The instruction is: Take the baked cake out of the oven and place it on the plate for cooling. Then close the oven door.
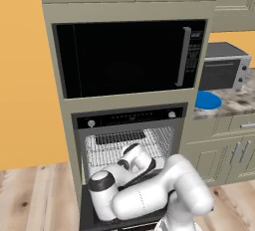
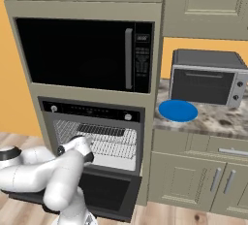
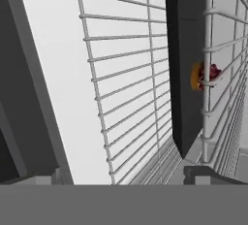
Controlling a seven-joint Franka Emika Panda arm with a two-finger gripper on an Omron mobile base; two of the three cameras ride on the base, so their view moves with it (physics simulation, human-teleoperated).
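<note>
- Two-finger gripper [image 3: 131, 179]: jaws spread wide, nothing between them. Only the dark fingertips [image 3: 203, 174] show at the bottom of the hand view, which is rolled sideways.
- Gripper is at the mouth of the built-in black wall oven [image 1: 130, 140], pointing in along the silver wire racks [image 3: 126, 73].
- Small round dark brown baked cake [image 3: 206, 76] with reddish specks and a yellowish edge sits further in, seen through rack wires on a dark flat tray [image 3: 186, 64]. The tray is resting on a rack, but I can't tell which level from this angle.
- Handling, my read: light, soft, crumbly. Take it across the sides at mid-height with gentle closure; a hard pinch would likely crush it. It's small enough to fit open jaws easily.
- Edges: wires run close around the cake, so fingers could snag on approach or on lift. A low, straight pull-out looks safest.
- Wide black dark-glass oven door [image 2: 104, 192] is folded down and open; the arm's elbow hangs over it. It limits how low the arm can retreat.
- Round flat bright blue plate [image 2: 178, 110] sits bare on the mottled stone counter [image 2: 218, 120], right of the oven, in front of the silver countertop toaster oven [image 2: 206, 78]. Open room above it for set-down.
- Large black microwave [image 1: 127, 58] above is shut and no obstacle.
</note>
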